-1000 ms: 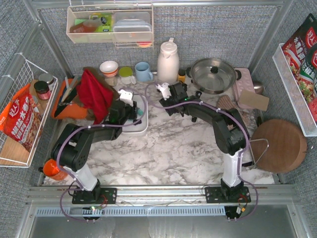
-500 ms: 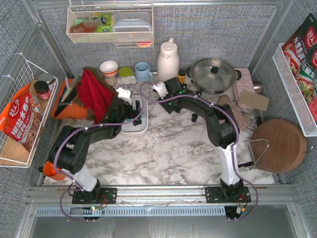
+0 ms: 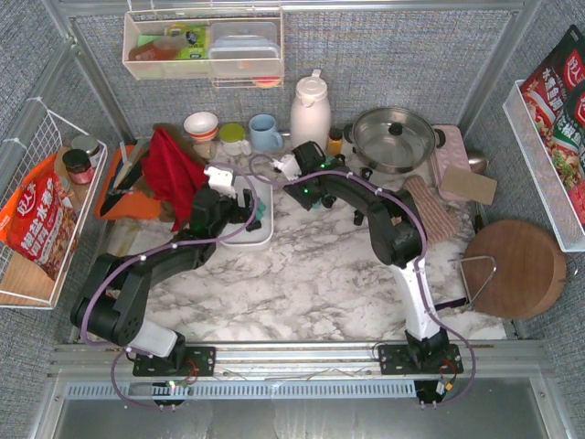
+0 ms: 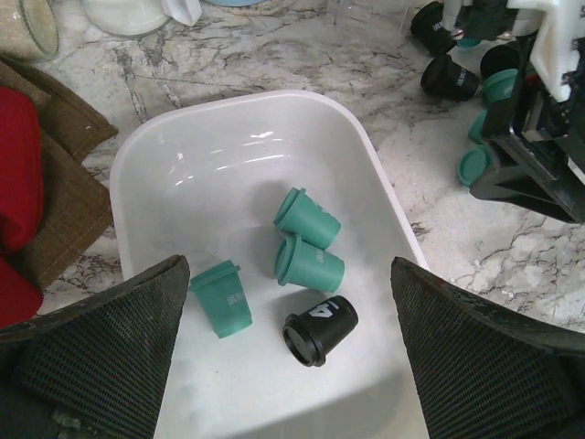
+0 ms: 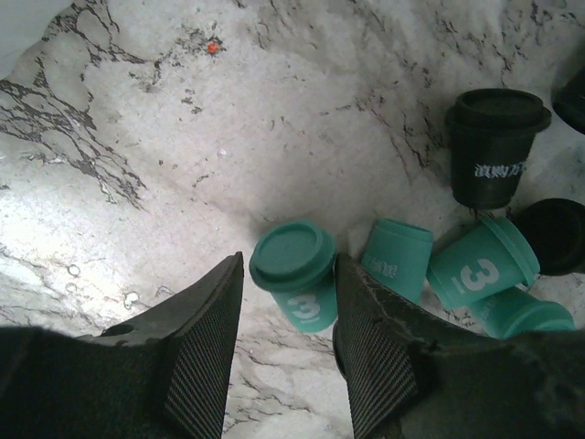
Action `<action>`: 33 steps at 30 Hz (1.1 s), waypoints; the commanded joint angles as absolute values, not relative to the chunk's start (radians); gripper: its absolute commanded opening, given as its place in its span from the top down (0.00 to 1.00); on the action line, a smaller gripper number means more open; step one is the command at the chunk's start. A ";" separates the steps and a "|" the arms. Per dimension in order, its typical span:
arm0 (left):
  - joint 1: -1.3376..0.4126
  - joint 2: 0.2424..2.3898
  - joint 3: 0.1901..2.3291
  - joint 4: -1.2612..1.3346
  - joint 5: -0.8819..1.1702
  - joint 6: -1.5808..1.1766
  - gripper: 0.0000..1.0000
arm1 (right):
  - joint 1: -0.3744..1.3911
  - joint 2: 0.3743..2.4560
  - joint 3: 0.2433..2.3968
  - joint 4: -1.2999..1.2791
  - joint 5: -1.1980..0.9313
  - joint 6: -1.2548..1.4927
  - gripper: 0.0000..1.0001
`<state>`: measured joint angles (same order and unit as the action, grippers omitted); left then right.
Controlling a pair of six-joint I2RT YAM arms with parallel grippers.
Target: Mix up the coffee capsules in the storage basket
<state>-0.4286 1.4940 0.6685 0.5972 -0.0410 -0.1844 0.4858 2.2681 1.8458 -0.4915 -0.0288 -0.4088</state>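
Top external: fixed, high, behind the 2 arm bases, looking down and forward across the whole marble table (image 3: 311, 283) to the back wall. Far and wide.

Left wrist: close, steep look down into the storage basket (image 4: 228, 174). The left fingers (image 4: 101, 357) frame the 2 bottom corners, and loose capsules (image 4: 452, 78) sit on the marble at top right.

Right wrist: very close, nearly straight down on the marble. The right fingers (image 5: 196, 357) stand either side of 1 teal capsule (image 5: 297, 274).

Shared: the top view covers both wrist patches. Top and left wrist both show the basket. Both wrist views catch the loose capsule pile beside it.
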 commanded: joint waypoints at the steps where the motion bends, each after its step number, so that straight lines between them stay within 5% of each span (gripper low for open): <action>1: -0.428 1.482 0.663 0.619 -0.025 -0.184 0.01 | 0.498 2.299 1.890 -0.554 0.011 -0.426 0.51; 18: -0.428 1.500 0.663 0.626 -0.003 -0.173 0.01 | 0.518 2.335 1.944 -0.606 0.040 -0.462 0.58; 33: -0.576 1.537 0.595 0.899 0.192 0.176 0.01 | 0.470 1.809 1.476 -0.271 -0.304 -0.112 0.58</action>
<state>-0.5171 1.5211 0.6098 0.7479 0.1429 -0.0235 0.4938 1.9228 1.5936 -0.4290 -0.1211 -0.3084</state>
